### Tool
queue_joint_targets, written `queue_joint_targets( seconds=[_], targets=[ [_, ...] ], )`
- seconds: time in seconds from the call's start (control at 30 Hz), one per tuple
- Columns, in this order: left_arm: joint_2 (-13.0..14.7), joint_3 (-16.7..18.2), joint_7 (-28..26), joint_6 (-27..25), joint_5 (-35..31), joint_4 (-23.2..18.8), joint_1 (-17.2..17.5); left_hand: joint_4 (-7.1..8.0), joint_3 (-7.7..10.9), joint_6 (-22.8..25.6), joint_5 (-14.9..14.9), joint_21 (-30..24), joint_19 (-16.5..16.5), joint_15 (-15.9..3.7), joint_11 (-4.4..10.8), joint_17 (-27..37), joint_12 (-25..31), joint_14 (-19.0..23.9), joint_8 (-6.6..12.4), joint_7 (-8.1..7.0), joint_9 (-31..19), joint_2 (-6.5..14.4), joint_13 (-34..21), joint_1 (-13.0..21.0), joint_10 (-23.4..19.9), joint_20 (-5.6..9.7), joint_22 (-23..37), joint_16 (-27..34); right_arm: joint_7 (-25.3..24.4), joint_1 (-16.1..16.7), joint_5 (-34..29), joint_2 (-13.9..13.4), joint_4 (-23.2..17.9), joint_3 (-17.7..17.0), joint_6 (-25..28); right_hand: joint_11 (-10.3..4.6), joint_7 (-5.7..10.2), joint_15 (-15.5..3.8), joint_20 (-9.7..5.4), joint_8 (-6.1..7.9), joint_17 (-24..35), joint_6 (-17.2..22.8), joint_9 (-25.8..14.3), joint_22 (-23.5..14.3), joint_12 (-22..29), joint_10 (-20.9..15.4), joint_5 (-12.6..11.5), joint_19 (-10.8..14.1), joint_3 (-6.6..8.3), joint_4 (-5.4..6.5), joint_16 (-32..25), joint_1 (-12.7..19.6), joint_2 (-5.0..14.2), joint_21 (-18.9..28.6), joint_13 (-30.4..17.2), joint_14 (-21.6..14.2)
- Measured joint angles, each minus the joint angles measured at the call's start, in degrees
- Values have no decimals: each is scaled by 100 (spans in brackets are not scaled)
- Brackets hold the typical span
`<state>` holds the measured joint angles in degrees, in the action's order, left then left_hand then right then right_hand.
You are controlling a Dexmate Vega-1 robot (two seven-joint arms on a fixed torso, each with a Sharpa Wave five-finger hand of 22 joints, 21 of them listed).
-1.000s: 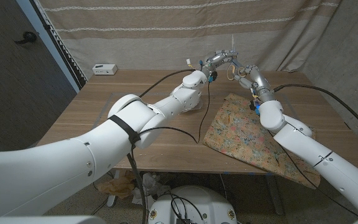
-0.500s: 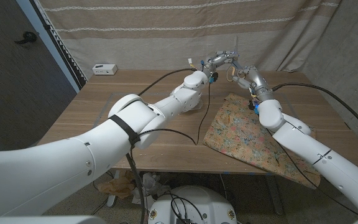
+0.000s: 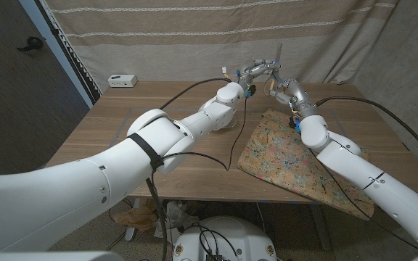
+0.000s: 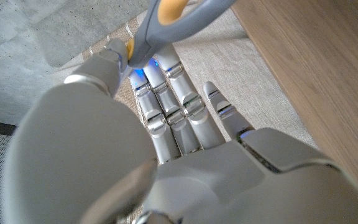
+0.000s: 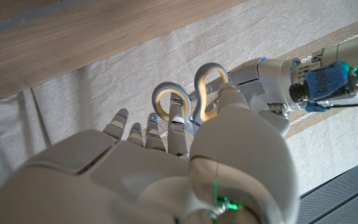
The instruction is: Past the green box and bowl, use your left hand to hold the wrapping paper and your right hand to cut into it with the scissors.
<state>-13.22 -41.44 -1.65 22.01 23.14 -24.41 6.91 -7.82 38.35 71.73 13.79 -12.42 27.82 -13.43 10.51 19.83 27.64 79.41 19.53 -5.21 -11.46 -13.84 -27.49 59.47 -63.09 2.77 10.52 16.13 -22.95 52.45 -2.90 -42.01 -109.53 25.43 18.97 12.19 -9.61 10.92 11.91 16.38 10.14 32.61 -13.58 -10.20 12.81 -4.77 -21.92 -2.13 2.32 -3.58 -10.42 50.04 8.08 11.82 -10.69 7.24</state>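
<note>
Both hands meet in the air past the paper (image 3: 292, 156) on the table; left hand (image 3: 256, 70) holds the scissors (image 5: 191, 99), right hand (image 5: 185, 149) threading the loops; seat fingers fully first.

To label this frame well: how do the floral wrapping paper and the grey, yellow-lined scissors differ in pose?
The paper lies flat on the wooden table; the scissors stand in the air, blade up. No hand is on the paper; the left hand and right hand meet at the scissors.
</note>
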Motion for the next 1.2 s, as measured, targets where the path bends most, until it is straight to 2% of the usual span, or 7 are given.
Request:
queue_joint_targets(
  seconds=[0.03,0.13,0.3,0.47,0.8,1.0,1.2],
  targets=[
    [-1,-2,0,0,0,0,0,0,0,0,0,0,0,0,0,-1,0,0,0,0,0,0,0,0,0,0,0,0,-3,-7,3,13,10,4,2,8,-5,51,4,-2,0,62,0,5,0,-57,-24,150,-45,-9,0,-18,-5,20,0,-105],
    [-15,-23,-3,-6,9,0,-4,0,0,1,21,0,0,1,0,-3,0,-1,0,-1,-1,0,0,0,0,0,0,-14,-33,-30,27,53,42,18,14,9,-27,127,27,-169,0,216,-27,9,-34,-169,-120,601,-251,-94,0,-55,18,-44,0,-363],
    [-38,-32,-16,-67,42,1,-8,0,-1,1,21,0,0,4,0,-3,0,-3,9,-2,-1,0,0,0,0,0,0,-20,-130,-57,41,128,95,47,34,11,-62,143,27,-269,0,355,-114,35,-35,-293,-124,902,-415,-137,0,-66,29,-60,0,-544],
    [-55,-42,-36,-126,64,1,-17,-7,-9,0,21,0,0,13,0,-3,0,-12,42,-2,-1,0,0,0,0,0,0,-21,-225,-80,29,182,127,80,72,1,-62,145,36,-274,0,416,-122,34,-35,-346,-162,952,-487,-138,0,-66,30,-81,0,-586],
    [-104,-87,-127,-238,84,1,-30,-8,-24,22,20,0,0,21,0,4,0,-19,42,-25,-1,0,14,0,0,0,0,-21,-426,-133,-128,286,200,181,133,10,-94,160,37,-308,1,530,-148,18,-34,-497,-247,1013,-723,-123,0,-415,-62,-81,0,-700],
    [-123,-156,-200,-273,73,1,-35,-5,-27,16,21,0,0,20,0,1,0,-19,54,-40,-1,0,14,0,0,0,0,-23,-491,-163,-159,347,254,209,158,10,-104,137,37,-307,14,539,-148,18,-35,-497,-247,1013,-753,-139,0,-475,-48,-81,0,-736],
    [-149,-281,-328,-314,0,1,-54,-1,-32,15,45,0,0,11,0,-1,0,-28,66,-42,-1,0,14,0,0,0,0,-62,-649,-193,-298,420,311,282,212,0,-135,152,34,-305,15,570,-148,18,-34,-630,-310,1100,-961,-188,0,-672,-167,-81,0,-883]
  ],
)
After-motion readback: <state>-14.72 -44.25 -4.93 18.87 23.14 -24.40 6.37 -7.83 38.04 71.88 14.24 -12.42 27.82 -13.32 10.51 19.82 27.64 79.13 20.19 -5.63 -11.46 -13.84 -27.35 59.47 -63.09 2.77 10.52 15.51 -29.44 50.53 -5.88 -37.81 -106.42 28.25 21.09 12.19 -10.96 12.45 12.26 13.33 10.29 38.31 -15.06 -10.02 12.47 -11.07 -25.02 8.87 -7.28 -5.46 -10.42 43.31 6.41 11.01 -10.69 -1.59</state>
